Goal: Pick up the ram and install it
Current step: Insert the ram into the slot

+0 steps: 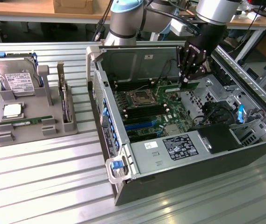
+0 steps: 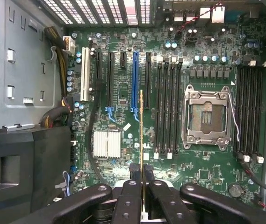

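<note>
My gripper (image 1: 189,80) hangs inside the open computer case, above the motherboard (image 1: 147,112). It is shut on the ram (image 1: 174,87), a thin green stick that juts out below the fingers toward the exterior view's left. In the wrist view the ram (image 2: 141,135) shows edge-on as a thin gold-green line, clamped between the two black fingertips (image 2: 135,171) of my gripper (image 2: 141,170). It hovers over the board between the blue expansion slot (image 2: 134,79) and the black memory slots (image 2: 168,107), clear of them. A second ram (image 1: 25,121) lies in the grey tray (image 1: 4,136).
The tray also holds a hard drive (image 1: 16,77) and a square silver processor (image 1: 12,110). The empty CPU socket (image 2: 206,116) sits between two banks of memory slots. Case walls (image 1: 123,58), a power supply (image 1: 170,149) and cables (image 2: 93,126) ring the board.
</note>
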Robot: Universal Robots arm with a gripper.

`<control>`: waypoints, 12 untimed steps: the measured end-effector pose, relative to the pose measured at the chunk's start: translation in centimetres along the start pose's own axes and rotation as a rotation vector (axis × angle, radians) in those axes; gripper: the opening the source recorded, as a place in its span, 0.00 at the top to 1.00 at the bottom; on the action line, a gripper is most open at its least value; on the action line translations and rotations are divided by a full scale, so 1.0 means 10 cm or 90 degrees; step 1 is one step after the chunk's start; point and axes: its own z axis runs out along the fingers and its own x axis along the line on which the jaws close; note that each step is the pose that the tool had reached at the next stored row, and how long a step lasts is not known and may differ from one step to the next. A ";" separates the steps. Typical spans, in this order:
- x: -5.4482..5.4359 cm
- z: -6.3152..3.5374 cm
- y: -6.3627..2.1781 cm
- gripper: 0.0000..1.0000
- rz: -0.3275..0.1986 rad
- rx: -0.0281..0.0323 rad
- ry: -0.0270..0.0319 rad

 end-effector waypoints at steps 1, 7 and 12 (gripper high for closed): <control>0.00 0.006 0.000 0.87 0.000 0.0000 0.0000; 0.00 0.039 -0.002 0.87 0.000 0.0000 -0.0001; -0.01 0.063 -0.003 0.87 0.000 0.0000 -0.0001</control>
